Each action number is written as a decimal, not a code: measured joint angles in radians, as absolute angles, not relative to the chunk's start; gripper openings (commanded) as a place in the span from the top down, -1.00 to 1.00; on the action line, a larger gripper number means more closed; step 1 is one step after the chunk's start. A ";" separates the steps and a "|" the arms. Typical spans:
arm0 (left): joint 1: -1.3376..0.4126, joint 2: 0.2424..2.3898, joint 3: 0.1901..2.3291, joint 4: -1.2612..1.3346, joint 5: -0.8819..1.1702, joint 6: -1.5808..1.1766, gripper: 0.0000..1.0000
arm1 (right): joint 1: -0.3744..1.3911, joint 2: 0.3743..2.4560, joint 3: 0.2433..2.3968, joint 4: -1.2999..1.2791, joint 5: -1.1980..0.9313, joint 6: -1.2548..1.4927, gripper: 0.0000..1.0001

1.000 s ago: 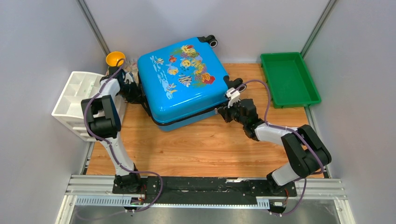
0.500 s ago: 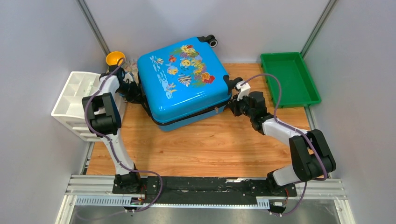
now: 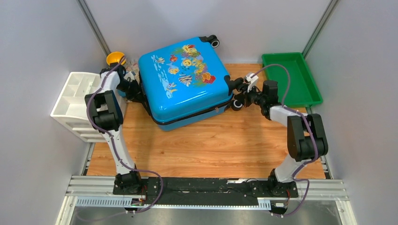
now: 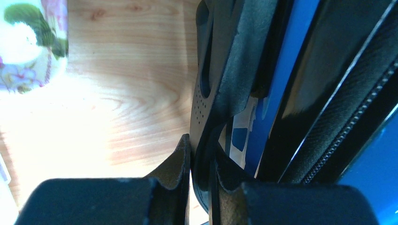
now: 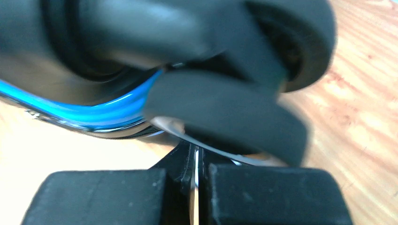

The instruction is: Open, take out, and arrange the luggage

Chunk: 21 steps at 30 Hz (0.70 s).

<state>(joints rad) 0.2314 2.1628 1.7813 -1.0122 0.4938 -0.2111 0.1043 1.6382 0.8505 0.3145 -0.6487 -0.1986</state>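
Observation:
The luggage, a glossy blue hard-shell suitcase with a fish print, lies flat at the back of the wooden table, lid up. My left gripper is at its left side, shut on the black side handle, which runs between the pads. My right gripper is at the right corner, just below a black wheel. It is shut on nothing. The blue shell edge and the zip track show close up.
A green tray stands at the back right, close behind the right arm. A white compartmented organiser sits at the left edge, with a yellow cup behind it. A floral cup stands near the left gripper. Grey walls enclose the table.
My right gripper has travelled from the suitcase's front right edge back along the seam to the wheel corner, staying shut. The left arm has shifted slightly towards the back.

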 measured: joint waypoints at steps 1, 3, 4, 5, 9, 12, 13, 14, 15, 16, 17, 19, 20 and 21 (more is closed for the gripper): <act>0.231 2.174 1.798 -1.019 0.496 -0.207 1.00 | 0.092 1.669 0.872 0.330 -0.682 -0.209 1.00; 0.231 2.195 1.832 -1.031 0.501 -0.198 1.00 | 0.069 1.731 0.919 0.358 -0.751 -0.216 1.00; 0.231 2.203 1.843 -1.033 0.505 -0.195 1.00 | 0.061 1.756 0.936 0.373 -0.778 -0.217 1.00; 0.231 2.211 1.856 -1.037 0.509 -0.191 1.00 | 0.054 1.783 0.951 0.393 -0.808 -0.215 1.00; 0.232 2.247 1.914 -1.059 0.522 -0.163 1.00 | 0.031 1.903 1.016 0.505 -0.908 -0.166 1.00; 0.233 2.266 1.944 -1.062 0.533 -0.143 1.00 | 0.022 1.980 1.089 0.566 -0.979 -0.098 1.00; 0.233 2.271 1.950 -1.061 0.537 -0.139 1.00 | 0.021 2.000 1.111 0.577 -0.994 -0.080 1.00; 0.234 2.276 1.957 -1.061 0.542 -0.133 1.00 | 0.020 2.022 1.137 0.590 -1.011 -0.060 1.00; 0.235 2.278 1.960 -1.059 0.546 -0.129 1.00 | 0.019 2.048 1.167 0.601 -1.032 -0.038 1.00; 0.236 2.281 1.964 -1.059 0.550 -0.124 1.00 | 0.017 2.070 1.197 0.611 -1.049 -0.020 1.00; 0.236 2.282 1.967 -1.059 0.553 -0.120 1.00 | 0.014 2.096 1.231 0.618 -1.072 0.001 1.00; 0.236 2.284 1.969 -1.057 0.556 -0.112 1.00 | 0.008 2.148 1.295 0.629 -1.092 0.037 1.00; 0.235 2.284 1.969 -1.055 0.558 -0.103 1.00 | 0.008 2.178 1.333 0.634 -1.094 0.054 1.00; 0.234 2.284 1.970 -1.053 0.559 -0.098 1.00 | 0.009 2.201 1.365 0.637 -1.095 0.071 1.00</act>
<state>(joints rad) 0.2344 2.2845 1.9697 -1.0531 0.5594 -0.0978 0.0086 2.2013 1.3655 0.6373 -1.0954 0.0711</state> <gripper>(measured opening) 0.184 0.008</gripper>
